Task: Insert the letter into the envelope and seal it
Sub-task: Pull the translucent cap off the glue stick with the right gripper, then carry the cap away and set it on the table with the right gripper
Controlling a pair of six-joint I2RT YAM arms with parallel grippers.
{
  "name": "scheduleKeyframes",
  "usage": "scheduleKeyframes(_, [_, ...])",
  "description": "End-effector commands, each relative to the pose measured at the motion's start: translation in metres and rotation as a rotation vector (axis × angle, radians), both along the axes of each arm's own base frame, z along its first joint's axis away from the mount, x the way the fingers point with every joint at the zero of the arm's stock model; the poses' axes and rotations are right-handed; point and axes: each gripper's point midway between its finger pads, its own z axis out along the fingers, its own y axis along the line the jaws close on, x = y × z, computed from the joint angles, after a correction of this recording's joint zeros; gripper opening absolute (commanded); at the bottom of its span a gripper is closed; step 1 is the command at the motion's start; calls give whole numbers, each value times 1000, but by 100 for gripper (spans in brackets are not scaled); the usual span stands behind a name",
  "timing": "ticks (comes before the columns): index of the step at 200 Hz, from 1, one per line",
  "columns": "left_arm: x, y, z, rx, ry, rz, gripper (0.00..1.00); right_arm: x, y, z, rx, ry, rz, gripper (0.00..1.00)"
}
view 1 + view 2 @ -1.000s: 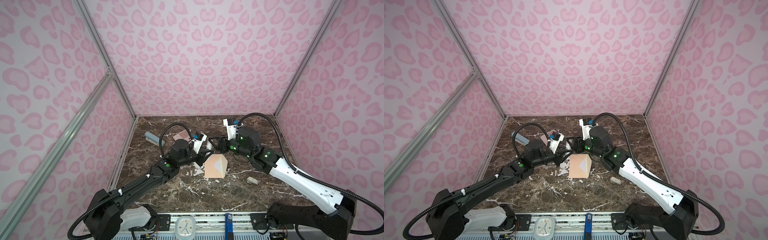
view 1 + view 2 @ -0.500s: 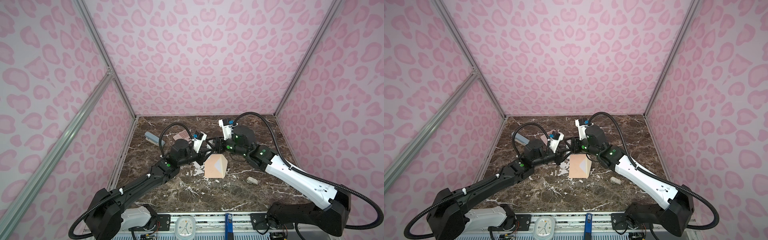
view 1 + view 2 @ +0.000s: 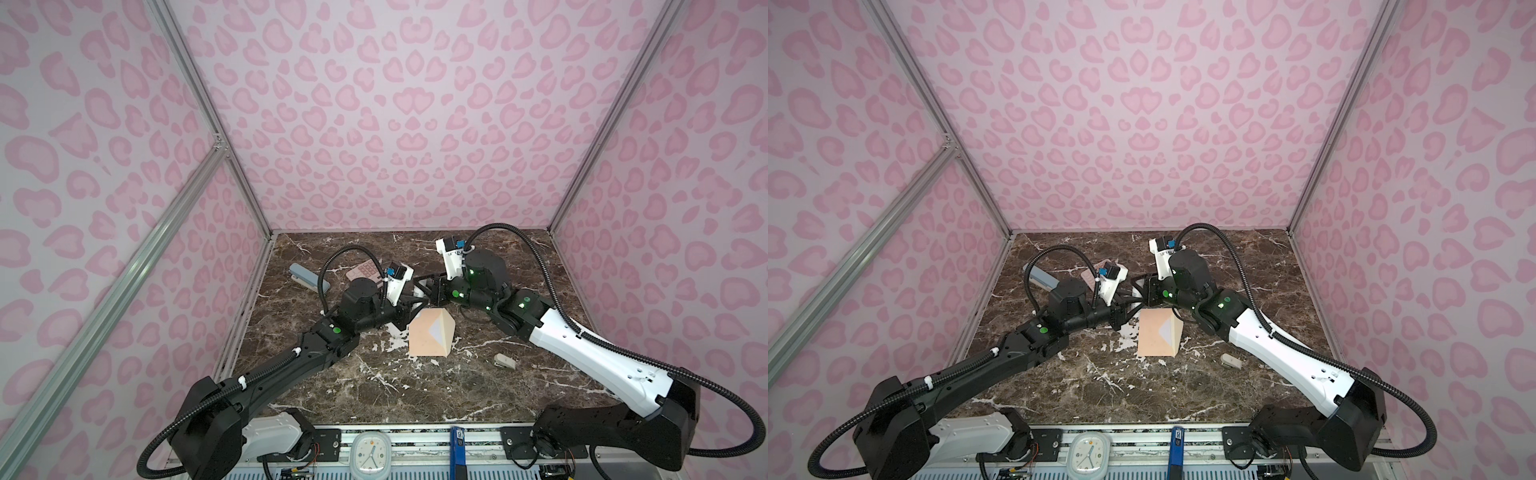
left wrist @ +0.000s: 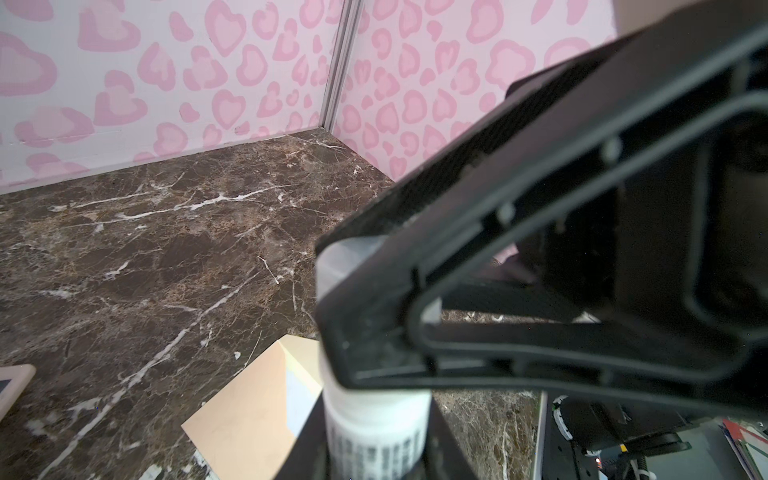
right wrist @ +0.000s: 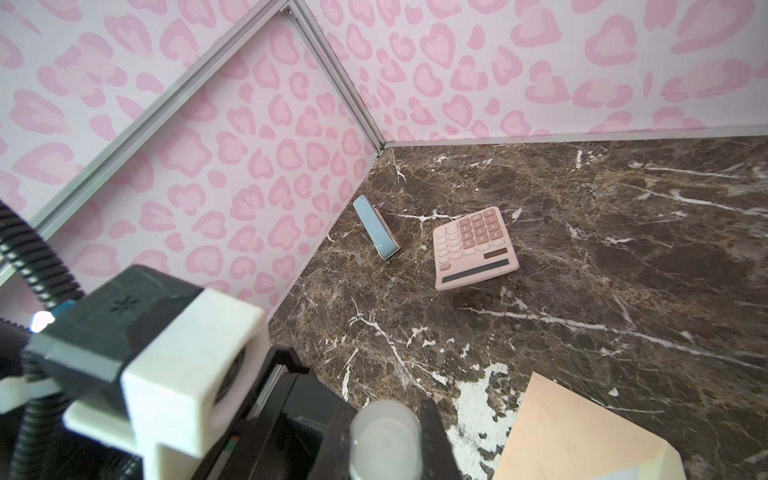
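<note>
Marble-look brown counter (image 3: 415, 395). Far left is a blue-grey stapler (image 3: 309, 276), then a pink calculator (image 5: 476, 249). Both are well apart from the work, skip.

My left end effector (image 4: 376, 453) is clenched on the body of a white glue stick (image 4: 376, 419), printed side toward the wrist camera. The stick's long axis runs from my left end effector straight up toward my right one. My right end effector (image 5: 386, 453) has the frosted cap (image 5: 384, 415) between its fingers (image 5: 434, 440). They look to touch it on both sides, so I read it as grasping the cap. The two meet in the air mid-counter.

The envelope (image 3: 424, 343) is peach and flat on the counter, just below and to the near side of both end effectors, touched by neither. Its long axis runs near-to-far in both top views. The pointed flap (image 3: 441, 316) is on the right side, opened out. The letter (image 3: 437, 331) shows as a white patch in the mouth, so I judge it is in and the flap is not yet sealed. I can't make out the green border.

Key relation: the cap should come off along the stick's axis, so the right pulls up while the left holds. After that the flap lies down and nearward from my left end effector. That arm has the stick, so it is the one to take glue there.

Far right is a small beige item (image 3: 505, 362), well apart.
</note>
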Motion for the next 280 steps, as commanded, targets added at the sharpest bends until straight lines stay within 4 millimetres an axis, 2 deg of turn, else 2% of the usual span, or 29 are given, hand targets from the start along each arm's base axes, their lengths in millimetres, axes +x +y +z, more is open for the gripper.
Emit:
scheduleKeyframes(1, [0,-2,3,-10,-18,-8,4,7,-1,15,11,-52,-20,13])
scheduleKeyframes(34, [-2,0,-3,-1,-1,-9,4,16,-2,32,9,-90,-36,13])
scheduleKeyframes(82, [-4,4,-7,21,5,-1,4,33,-19,54,27,-127,-94,14])
scheduleKeyframes(102, [-5,6,-6,21,-1,2,4,40,-32,57,16,-134,-131,14])
scheduleKeyframes(120, [-6,7,-3,16,-4,4,4,51,-53,51,-4,-133,-199,14])
scheduleKeyframes(146, [-9,10,2,2,-14,5,4,73,-94,20,-41,-101,-337,15])
scheduleKeyframes(173, [-12,12,8,-10,-25,7,4,90,-139,-40,-114,-32,-492,15])
scheduleKeyframes(193, [-15,15,14,-23,-34,7,4,97,-160,-82,-167,-5,-573,15])
scheduleKeyframes(216, [-20,18,21,-35,-41,6,4,104,-171,-123,-239,41,-619,15])
scheduleKeyframes(250, [-24,23,29,-51,-57,9,4,114,-179,-173,-337,156,-653,18])
scheduleKeyframes(267, [-26,26,32,-56,-66,15,4,117,-182,-193,-351,193,-672,19])
scheduleKeyframes(272, [-27,27,25,-37,-45,18,4,118,-182,-198,-357,202,-677,19])
scheduleKeyframes(280, [-28,28,25,-36,-45,20,4,119,-183,-204,-367,213,-684,19])
